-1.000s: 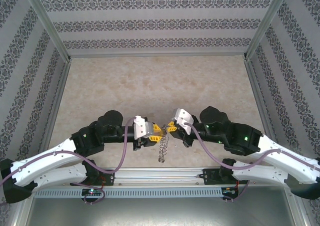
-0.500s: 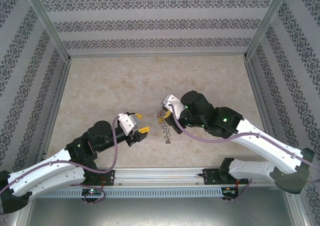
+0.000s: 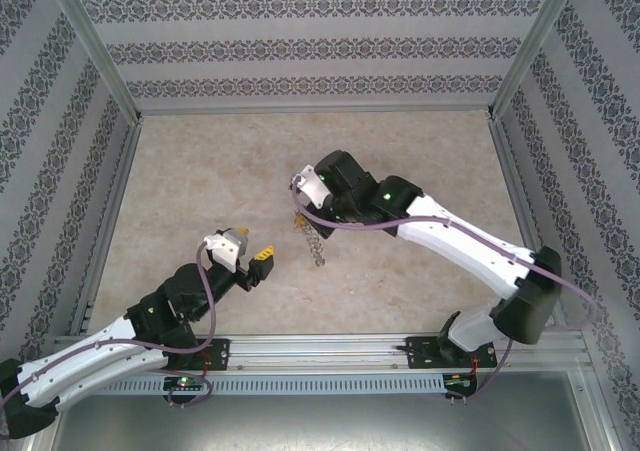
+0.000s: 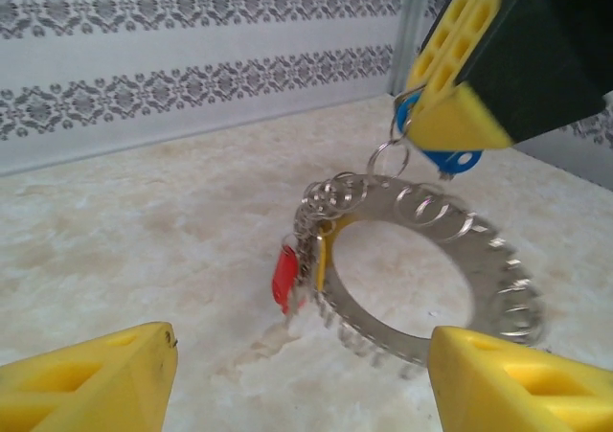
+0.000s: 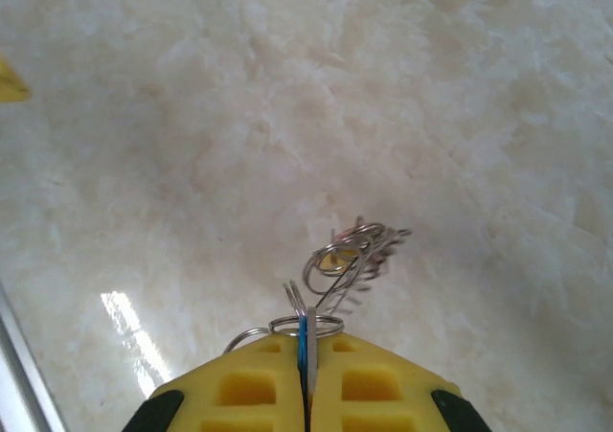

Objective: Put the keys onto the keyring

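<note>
Overhead view: the right gripper [image 3: 300, 221] sits mid-frame, pinched tight. The keyring [image 3: 316, 243] dangles from it as a thin, chain-like streak over the table [image 3: 200, 171]. The left gripper [image 3: 254, 246] stands well apart at lower left, jaws spread wide, nothing between them.

Left wrist view: here the keyring [image 4: 498, 279] shows the flat face and wide hole that the overhead view hides. A red key [image 4: 284, 277] hangs at its left rim with a yellow key [image 4: 323, 250] just beside it. The blue key [image 4: 450, 159] is clamped by its head in the right gripper [image 4: 455, 78] at upper right.

Right wrist view: the keyring [image 5: 359, 260] is seen edge-on, with a blue sliver pressed between the closed pads.

Since a second ago: the grippers met nose to nose at bottom centre. The left has drawn back and opened; the right has carried the ring up-frame.

Lie of the ring: it hangs from the blue key, its long axis running down-frame and slightly right in the overhead view. Whether its lower rim touches the table cannot be told.
</note>
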You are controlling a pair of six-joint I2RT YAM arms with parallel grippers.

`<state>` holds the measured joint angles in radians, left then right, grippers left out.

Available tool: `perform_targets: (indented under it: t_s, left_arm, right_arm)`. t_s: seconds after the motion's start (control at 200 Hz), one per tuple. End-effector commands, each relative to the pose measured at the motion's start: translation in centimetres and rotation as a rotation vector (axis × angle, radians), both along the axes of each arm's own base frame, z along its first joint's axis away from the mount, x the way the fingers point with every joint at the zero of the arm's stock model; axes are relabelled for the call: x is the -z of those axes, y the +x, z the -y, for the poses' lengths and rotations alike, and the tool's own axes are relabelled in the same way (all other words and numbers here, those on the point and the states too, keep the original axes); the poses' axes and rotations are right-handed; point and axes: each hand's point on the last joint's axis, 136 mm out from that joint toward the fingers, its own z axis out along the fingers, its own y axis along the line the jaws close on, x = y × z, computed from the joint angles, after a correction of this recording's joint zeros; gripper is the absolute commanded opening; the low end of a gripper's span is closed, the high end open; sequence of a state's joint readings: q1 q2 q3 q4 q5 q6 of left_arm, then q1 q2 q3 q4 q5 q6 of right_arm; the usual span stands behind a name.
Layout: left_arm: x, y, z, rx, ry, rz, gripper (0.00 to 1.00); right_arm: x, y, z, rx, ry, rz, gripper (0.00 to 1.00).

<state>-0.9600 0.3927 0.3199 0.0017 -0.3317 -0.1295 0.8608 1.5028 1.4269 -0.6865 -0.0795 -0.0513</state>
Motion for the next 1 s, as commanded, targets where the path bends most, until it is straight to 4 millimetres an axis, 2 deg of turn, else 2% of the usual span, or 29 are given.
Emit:
perform_targets:
  t_s: [0.0, 0.21, 0.385, 0.525, 0.555, 0.585, 0.809, 0.994]
  left_arm:
    - [0.1, 0.5, -0.8, -0.055, -0.031, -0.005, 0.7]
    - [0.0, 0.6, -1.2, -0.07, -0.011, 0.001, 0.73]
    - [-0.1, 0.6, -1.1, -0.063, 0.037, 0.014, 0.74]
    - [-0.8, 0.7, -1.4, -0.07, 0.067, 0.034, 0.75]
    - [-1.0, 0.7, -1.3, -0.067, 0.067, 0.039, 0.8]
    - [-0.9, 0.7, -1.2, -0.063, 0.071, 0.042, 0.8]
    - [-0.1, 0.9, 0.3, -0.016, 0.109, 0.012, 0.85]
    - [0.0, 1.0, 1.5, 0.025, 0.105, 0.009, 0.86]
  right_arm:
    - [-2.0, 2.3, -2.0, -0.01, 0.078, 0.035, 0.0]
    - [-1.3, 5.5, -3.5, -0.004, 0.108, 0.013, 0.0]
    - [1.2, 7.2, -3.0, 0.021, 0.109, -0.053, 0.0]
    - [3.4, 7.8, -1.3, 0.055, 0.101, -0.106, 0.0]
    - [3.8, 7.8, -0.9, 0.062, 0.103, -0.115, 0.0]
    - [4.2, 7.9, -0.5, 0.07, 0.106, -0.125, 0.0]
    - [7.8, 7.8, 3.0, 0.162, 0.088, -0.198, 0.0]
    - [10.8, 7.2, 6.0, 0.24, 0.068, -0.248, 0.0]
